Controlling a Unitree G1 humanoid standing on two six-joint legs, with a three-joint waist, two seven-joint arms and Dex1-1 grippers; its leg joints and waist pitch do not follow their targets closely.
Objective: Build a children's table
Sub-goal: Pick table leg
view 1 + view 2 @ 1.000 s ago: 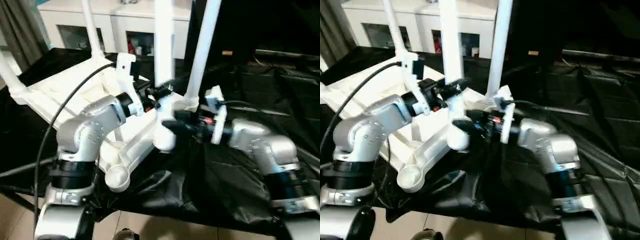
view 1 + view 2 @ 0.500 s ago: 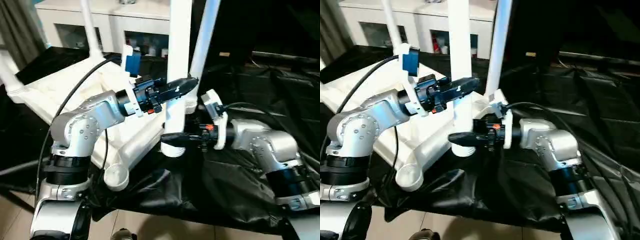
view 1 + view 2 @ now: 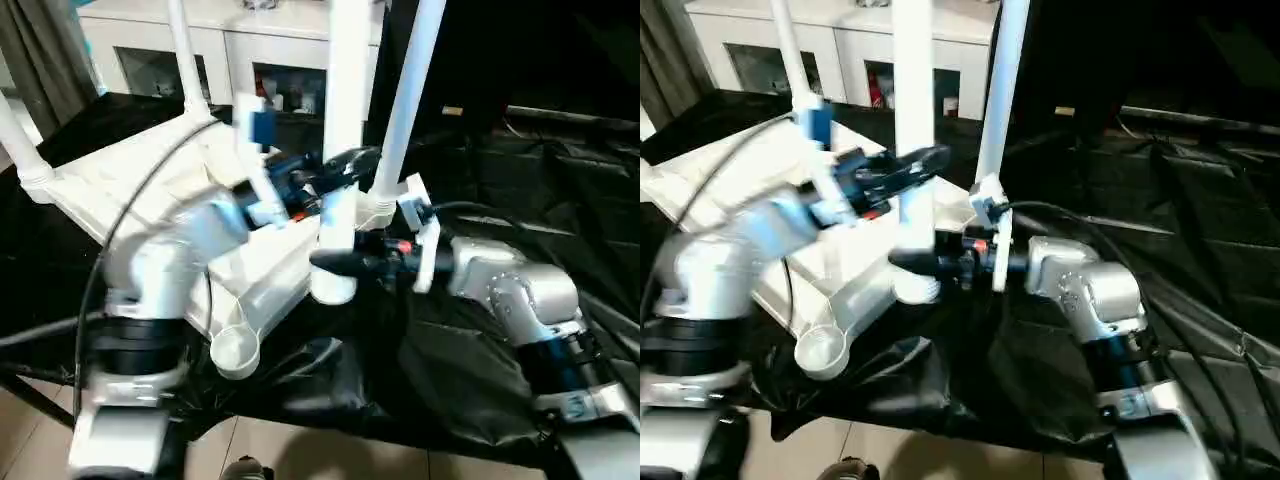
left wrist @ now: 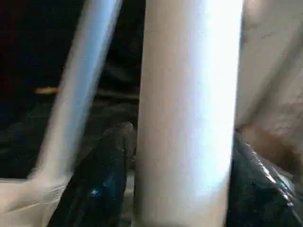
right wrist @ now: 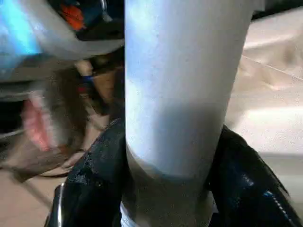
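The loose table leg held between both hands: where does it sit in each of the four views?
Left eye view: upright at centre, foot hanging off the table's near corner.
Right eye view: left of centre.
Left wrist view: wide white column between the left hand's fingers.
Right wrist view: column between the right hand's fingers.
Shared landmark: the fitted leg just beside it.

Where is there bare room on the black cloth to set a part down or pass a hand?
Free: the black cloth right of the table, beyond the right arm, and the front strip below the grippers. Crowded: the table's near corner, where the left gripper and right gripper flank the loose leg.
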